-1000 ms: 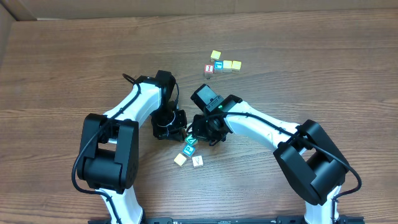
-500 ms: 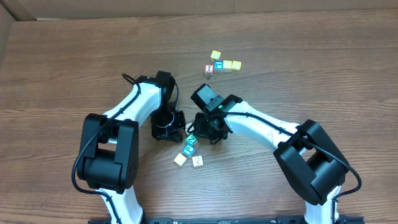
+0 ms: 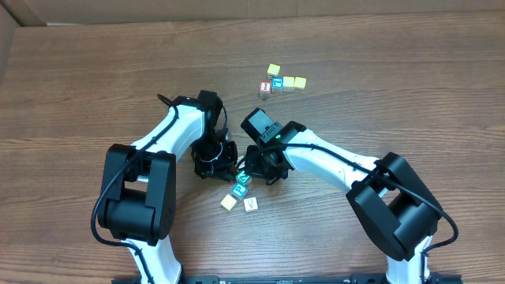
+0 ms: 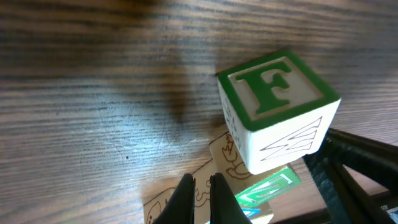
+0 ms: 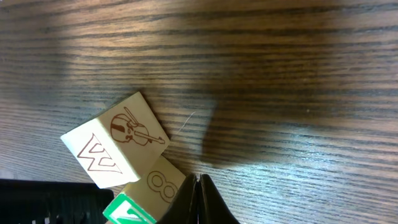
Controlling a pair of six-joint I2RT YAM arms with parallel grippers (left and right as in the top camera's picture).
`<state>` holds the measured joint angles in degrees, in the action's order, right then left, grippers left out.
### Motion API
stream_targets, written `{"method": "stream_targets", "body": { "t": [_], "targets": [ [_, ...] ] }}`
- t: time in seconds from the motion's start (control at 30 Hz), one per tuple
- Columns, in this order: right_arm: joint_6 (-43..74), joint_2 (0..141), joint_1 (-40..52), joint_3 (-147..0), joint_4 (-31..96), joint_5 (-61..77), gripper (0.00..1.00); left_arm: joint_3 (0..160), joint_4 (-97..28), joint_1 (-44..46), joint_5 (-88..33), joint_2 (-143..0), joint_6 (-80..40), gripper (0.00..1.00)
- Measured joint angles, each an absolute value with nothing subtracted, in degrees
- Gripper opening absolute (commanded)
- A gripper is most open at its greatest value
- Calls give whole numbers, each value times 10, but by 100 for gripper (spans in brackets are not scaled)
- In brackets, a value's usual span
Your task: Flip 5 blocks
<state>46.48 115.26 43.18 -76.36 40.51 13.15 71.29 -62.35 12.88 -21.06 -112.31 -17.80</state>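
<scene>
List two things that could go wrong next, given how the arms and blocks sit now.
The left end effector and right end effector, both shut, sit close together and might collide. The green F block seems perched on neighbouring blocks; a nudge could topple it or scatter the W block.

Overhead, marks on the far cluster of cubes (image 3: pixel 282 81) are too small to read. The right wrist view's bottom edge cuts off a green-faced block (image 5: pixel 132 211). The F block (image 4: pixel 273 106) covers part of an engraved block (image 4: pixel 227 155).
</scene>
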Motion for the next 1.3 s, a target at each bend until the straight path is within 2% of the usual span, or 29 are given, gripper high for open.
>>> {"method": "stream_targets", "body": {
  "t": [0.93,1.3],
  "targets": [
    [480,1153,432,-764,410,148,4,713,-572,129,-211,-1123,-180,4],
    [459,1153,388,-776,455,121,4,761,-644,102,-173,-1123,-180,4]
  ]
}}
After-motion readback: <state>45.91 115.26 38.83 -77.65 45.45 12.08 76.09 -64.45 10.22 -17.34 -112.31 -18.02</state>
